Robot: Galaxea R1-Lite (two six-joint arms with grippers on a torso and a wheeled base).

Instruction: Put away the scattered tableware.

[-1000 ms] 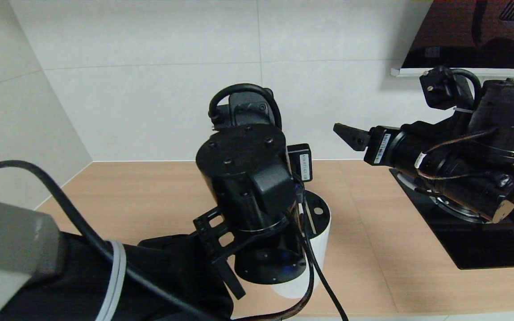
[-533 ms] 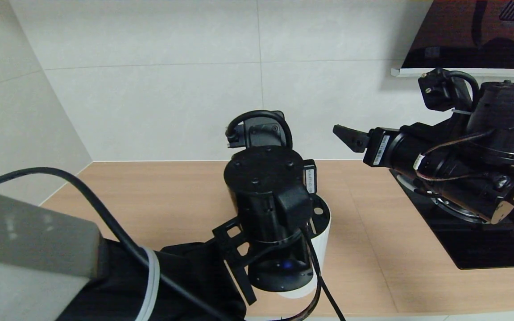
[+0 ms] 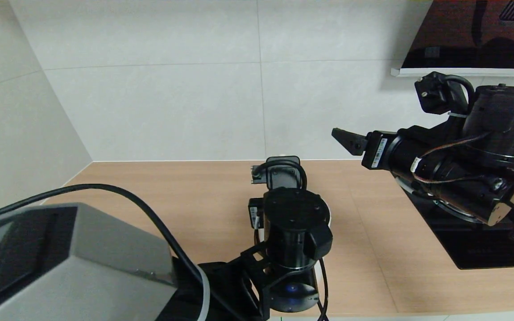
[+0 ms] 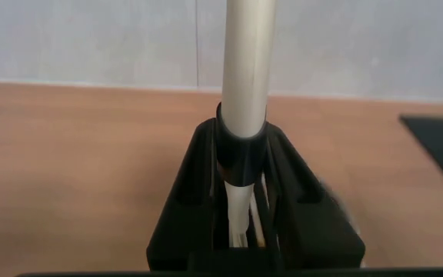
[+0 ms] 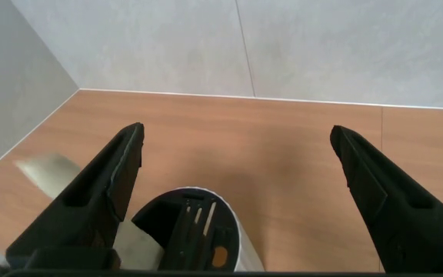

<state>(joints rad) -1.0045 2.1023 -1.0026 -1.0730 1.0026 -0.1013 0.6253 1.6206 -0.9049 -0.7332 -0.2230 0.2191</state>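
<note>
- a pale, smooth, round utensil handle (image 4: 248, 69) stood clamped between the matte black fingers of the left gripper (image 4: 243, 154), with the jaws drawn narrow around it. its far end ran out of the left wrist view, and its working end was hidden.
- the left arm hung directly over a white cylindrical holder (image 3: 328, 217) near the middle of the counter. whether the utensil reached into the holder could not be told.
- in the right wrist view the holder had a black slotted top, with pale and orange showing through its empty openings.
- the right gripper (image 5: 235, 135) was raised above the counter, to the right of the holder and well apart from it. its tapered black jaws were spread wide and held nothing.
- the counter (image 3: 172, 191) was light wood grain, with bare room to the left of and behind the holder up to the wall.
- a glossy black cooktop (image 3: 475, 249) lay flush in the counter at the right, under the right arm.
- the wall (image 3: 150, 111) was large pale tile, meeting a side wall in a corner at the left.
- small white stickers (image 3: 376, 151) sat on the wrists, their print too small to read.
</note>
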